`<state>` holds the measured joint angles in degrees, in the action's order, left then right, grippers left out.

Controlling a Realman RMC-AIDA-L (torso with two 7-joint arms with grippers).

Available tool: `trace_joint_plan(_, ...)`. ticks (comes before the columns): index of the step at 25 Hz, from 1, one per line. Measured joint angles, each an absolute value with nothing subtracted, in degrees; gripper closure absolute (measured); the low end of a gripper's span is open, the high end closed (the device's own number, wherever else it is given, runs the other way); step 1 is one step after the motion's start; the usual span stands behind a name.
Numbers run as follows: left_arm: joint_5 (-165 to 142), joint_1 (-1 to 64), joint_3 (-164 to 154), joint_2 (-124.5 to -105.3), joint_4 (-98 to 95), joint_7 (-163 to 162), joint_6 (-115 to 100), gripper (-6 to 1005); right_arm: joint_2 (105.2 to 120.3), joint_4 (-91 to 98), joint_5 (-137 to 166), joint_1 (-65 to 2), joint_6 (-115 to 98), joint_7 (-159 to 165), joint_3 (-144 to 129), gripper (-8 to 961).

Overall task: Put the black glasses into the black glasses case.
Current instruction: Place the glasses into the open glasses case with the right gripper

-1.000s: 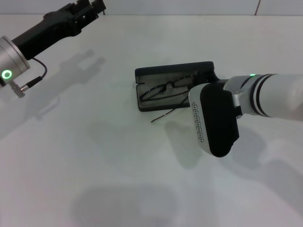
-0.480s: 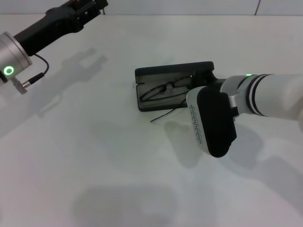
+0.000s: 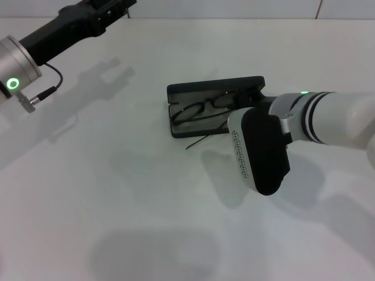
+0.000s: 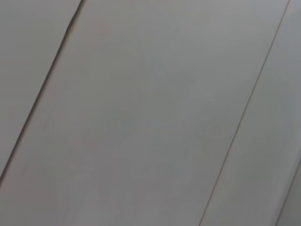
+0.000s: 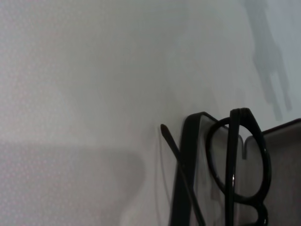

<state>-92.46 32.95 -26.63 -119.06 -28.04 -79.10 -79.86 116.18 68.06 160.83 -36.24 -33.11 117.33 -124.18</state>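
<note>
So the black glasses [image 3: 204, 109] are lying in the open black glasses case [image 3: 214, 89] just above the middle of the head view, with one temple arm [image 3: 199, 142] poking out over the near edge onto the white table [image 3: 117, 193]. The right gripper is hidden behind its own wrist beside the case, so honestly can't tell if it's apart or together, and the left gripper [image 3: 108, 4] is way off in the upper-left corner, but that one is partly apart.
</note>
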Motion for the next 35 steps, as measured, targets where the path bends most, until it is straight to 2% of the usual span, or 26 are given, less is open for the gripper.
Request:
trace_joint_plan(7,-92.43,33.04,-26.63,-119.11,-28.04,-79.11,-79.82,392,116.18,67.9,160.71,-36.08,-33.13,117.43,-123.87,773)
trace_joint_plan(10,-92.47,33.0,-26.63,-119.1,-28.04,-79.13,-79.84,393,116.19,68.2,160.65,-35.86,-33.13,117.44,-123.88,888)
trace_joint_plan(15,-92.53,32.97,-26.63,-119.09,-28.04,-79.1,-79.87,394,116.19,70.08,160.48,-34.38,-33.15,117.43,-123.71,927)
trace_joint_plan(22,-92.52,32.61,-26.63,-119.09,-28.04,-79.1,-79.96,393,116.18,73.42,160.74,-31.59,-33.35,117.12,-123.24,924)
trace_joint_plan(35,-92.52,32.89,-26.63,-119.09,-28.04,-79.1,-80.22,393,116.19,73.35,161.21,-30.5,-33.34,117.3,-121.6,920)
